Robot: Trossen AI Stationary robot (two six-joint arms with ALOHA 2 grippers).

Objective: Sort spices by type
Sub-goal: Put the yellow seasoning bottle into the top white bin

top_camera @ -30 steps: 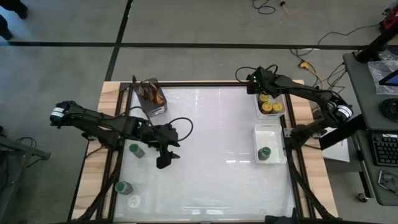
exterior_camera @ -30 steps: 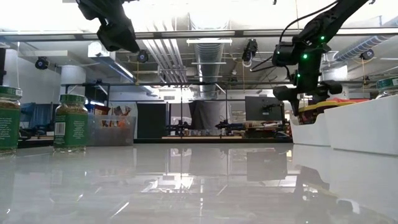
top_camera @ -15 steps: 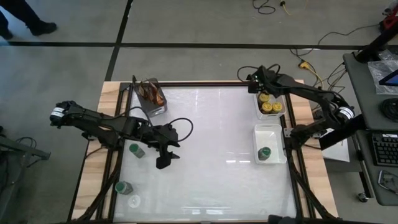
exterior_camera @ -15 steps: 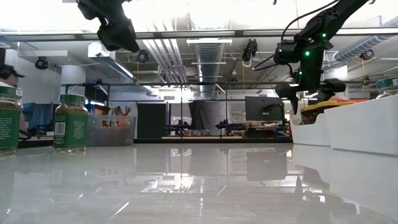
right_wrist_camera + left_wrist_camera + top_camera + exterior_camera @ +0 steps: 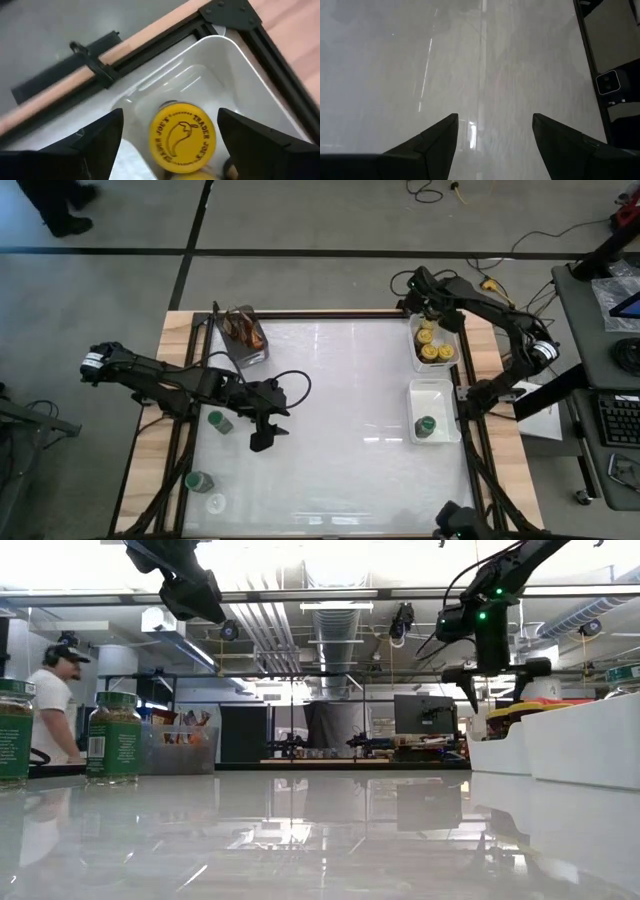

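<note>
The right gripper (image 5: pixel 170 145) hangs spread and empty above the far white tray (image 5: pixel 447 361), over a yellow-lidded jar (image 5: pixel 182 136) whose lid reads "TRADER JOE'S". A green-lidded jar (image 5: pixel 425 425) sits in the near tray (image 5: pixel 432 392). Well left of the far tray, the left gripper (image 5: pixel 492 142) hovers spread beside another green-lidded jar (image 5: pixel 217 420), whose label is probably too small to read.

A yellow-lidded jar (image 5: pixel 182 136) sits in the white tray's (image 5: pixel 235 60) corner, framed between the right gripper's (image 5: pixel 170 140) spread fingers.
</note>
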